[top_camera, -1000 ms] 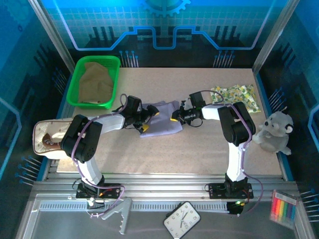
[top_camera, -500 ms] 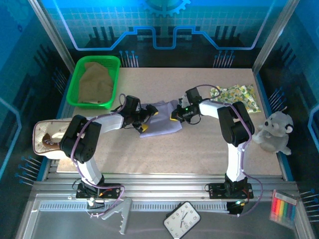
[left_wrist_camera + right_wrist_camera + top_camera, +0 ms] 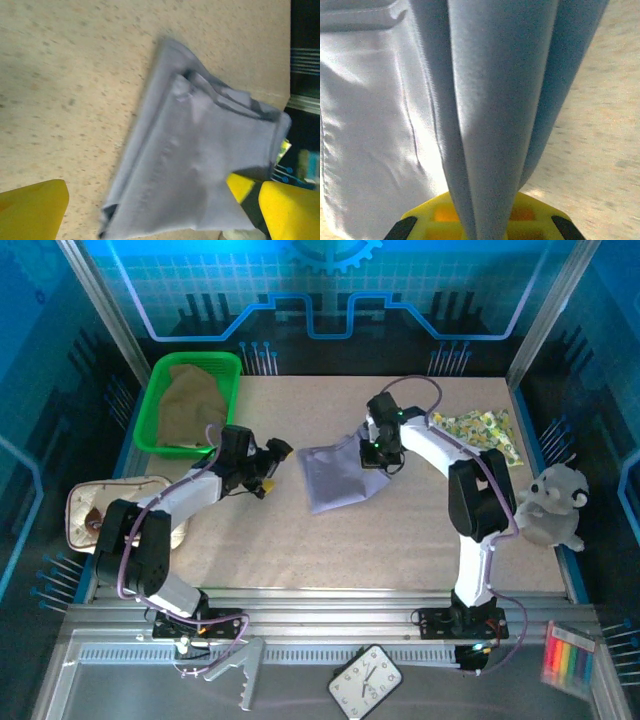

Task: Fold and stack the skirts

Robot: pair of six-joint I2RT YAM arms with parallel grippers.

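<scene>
Left arm has backed off to the left since a second ago, and the right arm has swung toward the far side, dragging the purple skirt (image 3: pixel 335 478) along with it. So now the left claw (image 3: pixel 271 468) sits low over the table (image 3: pixel 300 550) with its yellow fingers spread wide, near the skirt's left edge but not touching it. The right claw (image 3: pixel 377 454) is reaching in from the far right, clamped tight on a bunched fold at the skirt's right edge; the wrist view shows cloth standing up straight out of the pinch. The skirt lies mid-table, well clear of every edge, with lots of bare tabletop on the near side. The floral skirt (image 3: pixel 478 432) is by the far right corner, and the tan skirt (image 3: pixel 190 405) is in the green basket (image 3: pixel 180 451) at far left.
</scene>
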